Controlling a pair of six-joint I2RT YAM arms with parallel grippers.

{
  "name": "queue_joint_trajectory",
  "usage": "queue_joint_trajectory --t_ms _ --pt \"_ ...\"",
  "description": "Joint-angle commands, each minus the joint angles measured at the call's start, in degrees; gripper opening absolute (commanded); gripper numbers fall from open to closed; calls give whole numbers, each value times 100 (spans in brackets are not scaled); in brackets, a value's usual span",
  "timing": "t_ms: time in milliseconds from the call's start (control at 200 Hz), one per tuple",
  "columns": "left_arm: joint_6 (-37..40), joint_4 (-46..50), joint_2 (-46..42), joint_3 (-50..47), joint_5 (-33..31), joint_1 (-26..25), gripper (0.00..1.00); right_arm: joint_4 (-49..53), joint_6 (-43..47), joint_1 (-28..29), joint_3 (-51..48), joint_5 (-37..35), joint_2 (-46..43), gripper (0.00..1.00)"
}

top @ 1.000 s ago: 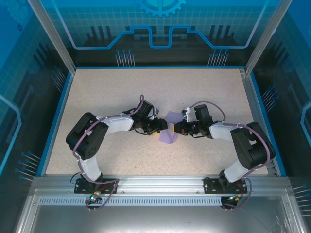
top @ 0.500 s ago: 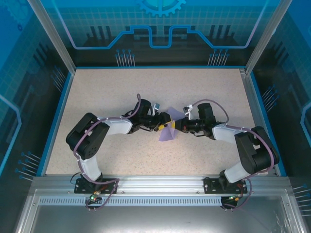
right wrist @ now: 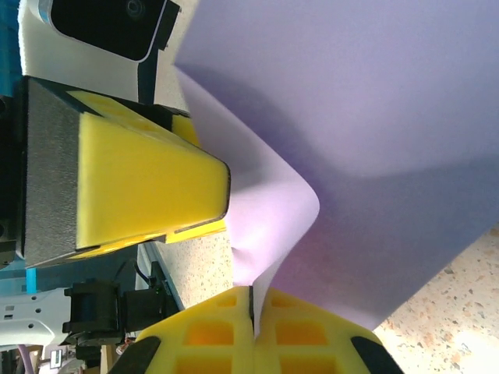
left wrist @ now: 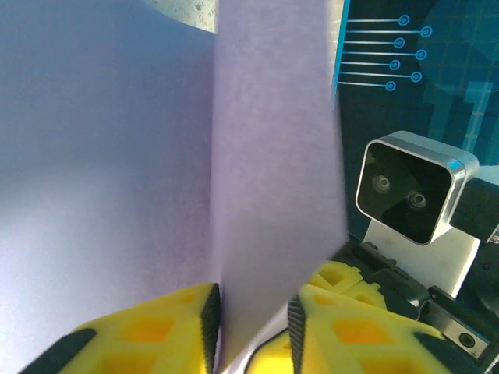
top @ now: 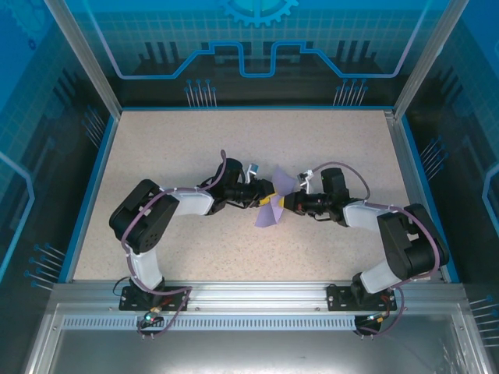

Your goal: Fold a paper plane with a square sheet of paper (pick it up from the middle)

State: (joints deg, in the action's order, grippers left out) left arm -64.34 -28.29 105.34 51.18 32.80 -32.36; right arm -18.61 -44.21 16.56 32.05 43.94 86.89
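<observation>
The square sheet of paper (top: pixel 269 214), clamped in the right gripper (right wrist: pixel 251 300), stands between the narrowly parted jaws of the left gripper (left wrist: pixel 253 312): early creasing, apparently; next, the left must close squarely.

The speckled beige table (top: pixel 171 148) has a blue border.

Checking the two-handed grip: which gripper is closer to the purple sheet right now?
Right. The right gripper is pinched shut on the purple sheet. The left gripper straddles a flap from the opposite side, with its jaws not yet closed on it.
</observation>
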Motion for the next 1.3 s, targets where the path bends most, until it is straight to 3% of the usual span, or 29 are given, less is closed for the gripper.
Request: queue_joint_trajectory --t_ms 0,240,580,720,810,925,1296 --pt "156 66 13 56 175 19 25 -150 -53 -114 -100 124 -50 2" --pt "625 758 -67 208 105 27 19 -167 -59 -187 -173 124 -83 8" --pt "725 955 -22 375 64 25 10 65 70 -254 -277 18 -233 26" --pt "622 897 -27 439 86 20 8 0 17 -276 -431 -39 -293 42" --pt "568 919 -81 470 104 22 6 -550 -421 -293 -630 5 -289 56" --pt "410 835 -160 494 166 20 5 -1017 -968 -287 -749 -31 -263 65" --pt "-179 205 -305 380 259 32 5 -2514 -2561 -52 -1075 -235 -147 69"
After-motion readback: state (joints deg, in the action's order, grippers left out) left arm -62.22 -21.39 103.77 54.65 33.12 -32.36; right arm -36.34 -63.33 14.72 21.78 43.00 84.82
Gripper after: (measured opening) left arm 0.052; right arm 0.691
